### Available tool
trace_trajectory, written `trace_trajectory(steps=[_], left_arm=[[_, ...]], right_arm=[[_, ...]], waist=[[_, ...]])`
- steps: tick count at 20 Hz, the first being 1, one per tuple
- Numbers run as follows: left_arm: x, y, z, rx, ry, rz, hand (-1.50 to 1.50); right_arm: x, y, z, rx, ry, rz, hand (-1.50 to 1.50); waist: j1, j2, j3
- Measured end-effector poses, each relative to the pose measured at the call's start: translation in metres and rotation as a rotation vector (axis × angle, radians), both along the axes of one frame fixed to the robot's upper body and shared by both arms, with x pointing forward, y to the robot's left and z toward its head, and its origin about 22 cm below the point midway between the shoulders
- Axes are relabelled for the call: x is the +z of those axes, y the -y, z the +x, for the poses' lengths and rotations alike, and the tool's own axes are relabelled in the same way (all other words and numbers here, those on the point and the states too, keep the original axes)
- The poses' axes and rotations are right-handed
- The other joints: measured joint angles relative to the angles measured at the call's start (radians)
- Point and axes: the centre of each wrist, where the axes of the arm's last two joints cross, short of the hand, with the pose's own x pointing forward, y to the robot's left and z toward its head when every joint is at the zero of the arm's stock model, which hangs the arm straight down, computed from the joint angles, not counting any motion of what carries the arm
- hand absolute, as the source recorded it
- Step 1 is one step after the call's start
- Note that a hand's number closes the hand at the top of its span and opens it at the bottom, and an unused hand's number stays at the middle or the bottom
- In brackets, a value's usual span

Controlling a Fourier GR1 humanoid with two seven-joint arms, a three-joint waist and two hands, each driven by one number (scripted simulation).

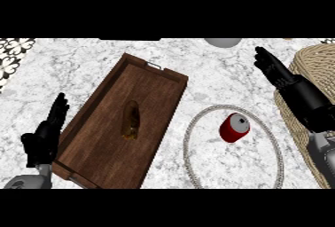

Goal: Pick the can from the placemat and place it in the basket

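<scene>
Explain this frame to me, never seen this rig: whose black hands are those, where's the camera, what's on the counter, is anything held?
It is a single view from the humanoid robot's head, looking steeply down at a marble counter. The two grey forearms ending in black hands belong to the robot. The left hand shows at the left, beside a wooden tray. The right hand is at the upper right, above a wicker basket. Both hands are open and hold nothing.

A red can lies on a round placemat with a rope-like rim, apart from both hands. On the tray lies one small brown item that I cannot identify. A grey rounded object is cut off at the far edge.
</scene>
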Motion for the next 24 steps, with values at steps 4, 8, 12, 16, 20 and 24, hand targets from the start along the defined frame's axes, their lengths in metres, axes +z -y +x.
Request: trace_trajectory(steps=[4, 8, 12, 16, 20, 24], left_arm=[[0.018, -0.002, 0.013, -0.027, 0.009, -0.001, 0.00], [0.026, 0.007, 0.023, -0.078, -0.030, -0.041, 0.00], [0.035, 0.009, 0.033, -0.091, -0.086, -0.074, 0.00], [0.041, 0.003, 0.036, -0.073, -0.125, -0.095, 0.00], [0.044, -0.003, 0.034, -0.059, -0.146, -0.097, 0.00], [0.046, -0.008, 0.034, -0.055, -0.157, -0.101, 0.00]], right_arm=[[0.013, -0.003, 0.026, 0.138, 0.036, 0.172, 1.50], [0.036, -0.024, 0.035, 0.437, 0.155, 0.227, -1.50], [0.033, -0.054, 0.025, 0.697, 0.304, 0.136, -1.50], [0.002, -0.084, 0.000, 0.747, 0.382, 0.139, -1.50], [0.025, -0.100, -0.014, 0.730, 0.367, 0.066, -1.50], [0.065, -0.091, -0.012, 0.692, 0.328, -0.156, -1.50]], waist=[[0.014, 0.016, 0.006], [0.041, 0.029, 0.007], [0.025, 0.025, 0.005], [-0.003, 0.016, 0.002], [-0.015, 0.011, 0.000], [-0.022, 0.005, -0.002]])
